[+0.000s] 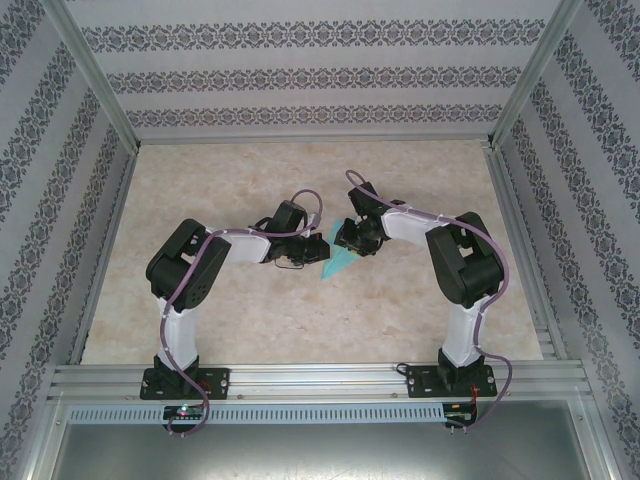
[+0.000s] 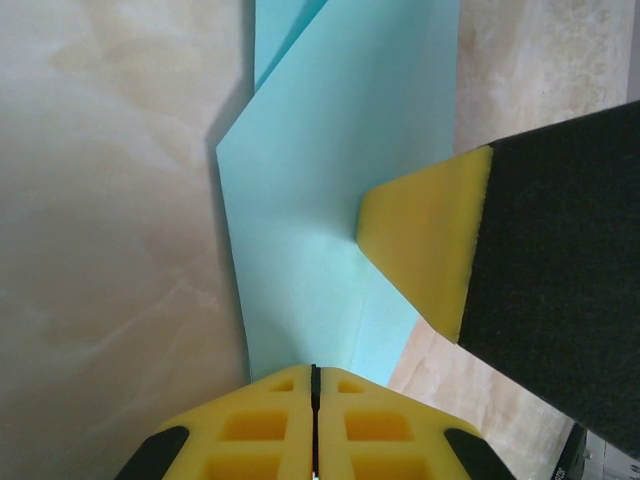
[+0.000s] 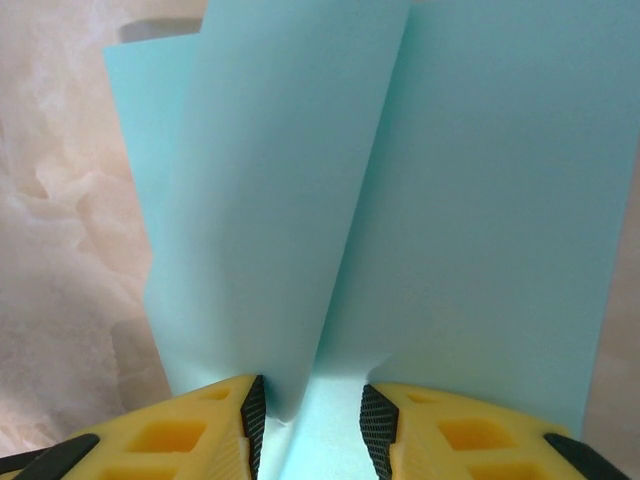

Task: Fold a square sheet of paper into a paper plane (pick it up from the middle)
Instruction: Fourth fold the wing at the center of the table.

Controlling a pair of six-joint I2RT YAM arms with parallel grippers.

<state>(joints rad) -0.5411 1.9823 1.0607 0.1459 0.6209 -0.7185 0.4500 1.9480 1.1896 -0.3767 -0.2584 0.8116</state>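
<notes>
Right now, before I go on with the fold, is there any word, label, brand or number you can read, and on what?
No readable text anywhere.
The turquoise paper is blank, and the left arm's yellow fingers carry no marking.
The walls bear only a repeating ornament, no letters.
Small parts at the left arm's base are too small to tell whether they hold text.
</notes>
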